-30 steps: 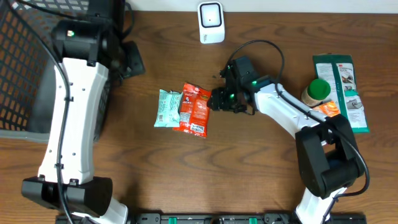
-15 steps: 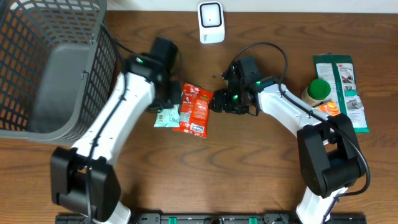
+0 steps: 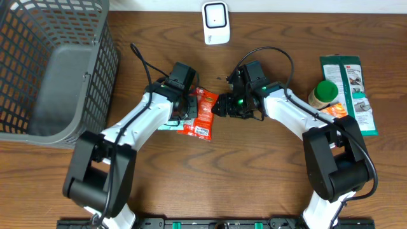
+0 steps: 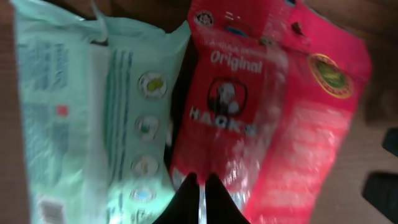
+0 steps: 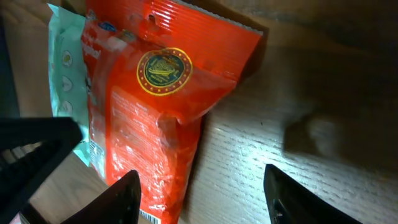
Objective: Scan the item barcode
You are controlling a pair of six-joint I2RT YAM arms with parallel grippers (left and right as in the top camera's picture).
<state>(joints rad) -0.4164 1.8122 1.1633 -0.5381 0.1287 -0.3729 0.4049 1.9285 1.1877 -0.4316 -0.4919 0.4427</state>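
With the left hand (image 4: pixel 199 198) clenched at the red Hacks packet (image 4: pixel 267 124) edge just ahead of it (grip unconfirmable) and the right hand (image 5: pixel 202 196) released opposite, verify the pinch excludes the adjacent mint-green packet (image 4: pixel 93 124) before lifting toward the white scanner (image 3: pixel 215 23).

The brown wooden table (image 3: pixel 254 172) carried a gray mesh basket (image 3: pixel 19 70) at its far left, a white scanner (image 3: pixel 215 23) at the far edge, a red snack bag (image 3: pixel 202 113) touching a mint-green packet (image 4: pixel 81 118) mid-table, and at right a green-lidded jar (image 3: pixel 325 92), an orange packet (image 3: pixel 335 112) and a green package (image 3: pixel 348 83).
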